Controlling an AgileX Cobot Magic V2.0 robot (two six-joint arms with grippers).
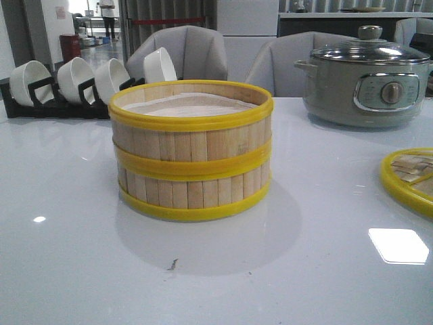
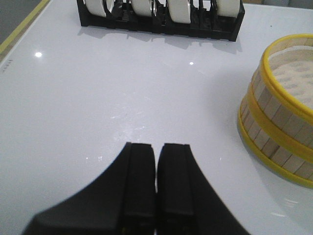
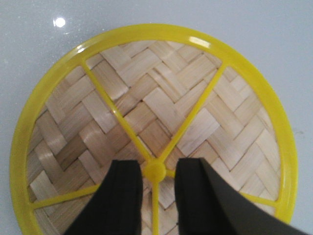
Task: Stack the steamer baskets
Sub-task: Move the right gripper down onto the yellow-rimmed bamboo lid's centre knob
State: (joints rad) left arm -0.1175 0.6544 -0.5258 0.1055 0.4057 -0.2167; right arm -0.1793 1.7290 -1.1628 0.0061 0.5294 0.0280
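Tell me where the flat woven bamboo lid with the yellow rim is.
In the front view, the flat woven bamboo lid lies on the white table at the right edge, right of the stacked steamer baskets. The right gripper hovers open above its hub.

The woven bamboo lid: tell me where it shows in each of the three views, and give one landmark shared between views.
Front view: woven bamboo lid cut off at the right edge, lying flat on the table.
Left wrist view: not in it.
Right wrist view: fills the picture, its yellow hub between the right tool's open fingers.
Shared landmark: the stacked steamer baskets, centre of the front view, right side of the left wrist view.
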